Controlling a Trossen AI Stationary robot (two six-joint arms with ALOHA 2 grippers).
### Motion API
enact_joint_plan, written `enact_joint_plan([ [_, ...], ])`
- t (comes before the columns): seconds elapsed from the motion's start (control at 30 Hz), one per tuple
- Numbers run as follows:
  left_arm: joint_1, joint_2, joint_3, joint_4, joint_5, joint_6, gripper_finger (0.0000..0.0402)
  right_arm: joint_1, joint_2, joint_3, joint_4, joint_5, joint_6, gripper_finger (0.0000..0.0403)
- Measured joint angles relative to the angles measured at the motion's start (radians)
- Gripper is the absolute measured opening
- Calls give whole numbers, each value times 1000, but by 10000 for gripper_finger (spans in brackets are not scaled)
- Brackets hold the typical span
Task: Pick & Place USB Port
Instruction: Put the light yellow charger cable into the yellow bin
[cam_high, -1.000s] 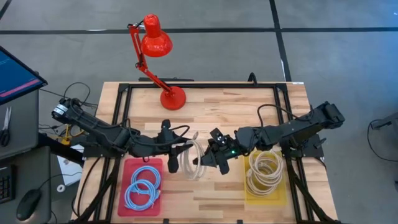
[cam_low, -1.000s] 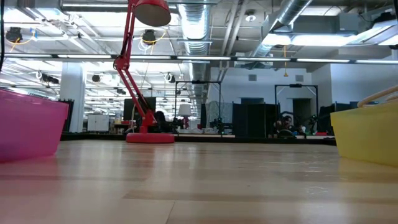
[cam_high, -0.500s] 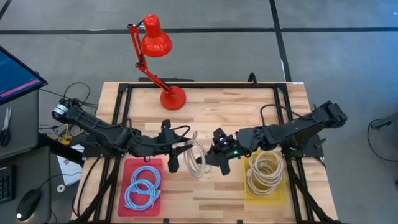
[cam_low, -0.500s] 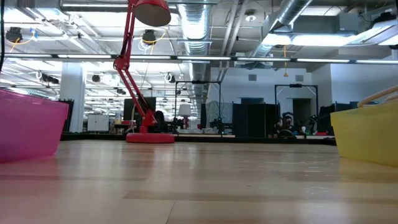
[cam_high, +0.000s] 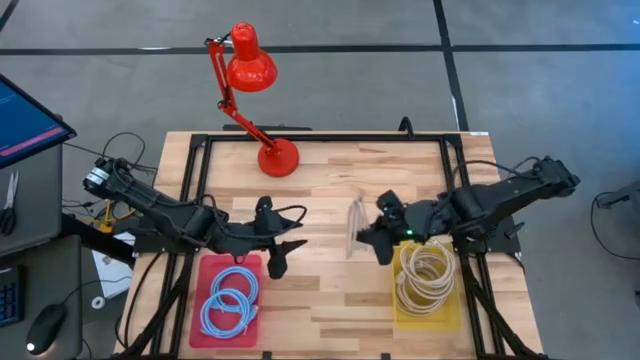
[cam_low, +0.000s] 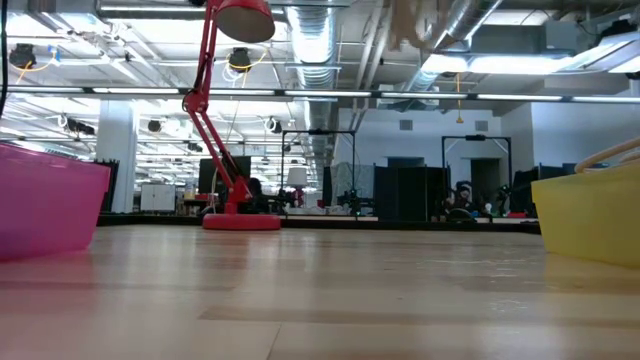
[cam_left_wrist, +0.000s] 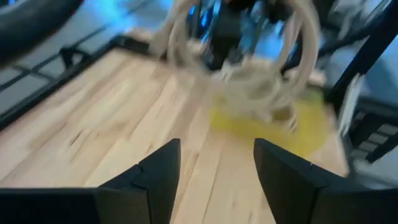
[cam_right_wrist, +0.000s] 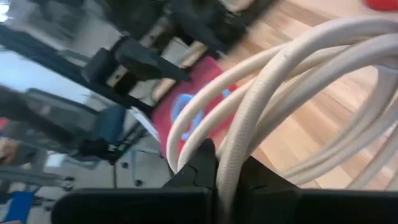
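Behind bins: red lamp (cam_high: 250, 80); yellow bin (cam_high: 428, 290) holds cables.

Red desk lamp (cam_high: 250, 90) standing at far edge of wooden tabletop (cam_high: 330, 170), round base on wood, shade leaning out past edge over grey floor (cam_high: 520, 80); black metal frame (cam_high: 320, 138) running along tabletop's far side and down both sides; monitor with blue screen (cam_high: 25, 120) off tabletop's left side; scissors (cam_high: 9, 200), keyboard (cam_high: 8, 295) and computer mouse (cam_high: 45, 328) on desk beside it; low view shows ceiling ducts (cam_low: 320, 40) and strip lights in room behind.
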Motion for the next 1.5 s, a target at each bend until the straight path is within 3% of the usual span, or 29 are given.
enact_joint_plan([
  [0.3, 0, 0, 0, -286, 45, -179, 176, 219, -60, 0, -348, 65, 374, 4],
  [0.7, 1, 0, 0, -301, 57, -179, 153, 544, 4, 1, -542, 7, 850, 4],
  [0.97, 3, 0, 0, -302, 57, -179, 151, 556, 182, 0, -733, -163, 980, 4],
  [1.4, 3, 0, 0, -302, 57, -179, 146, 524, 414, 0, -629, -170, 965, 4],
  [1.5, 3, 0, 0, -302, 57, -179, 145, 517, 446, -1, -598, -172, 934, 23],
])
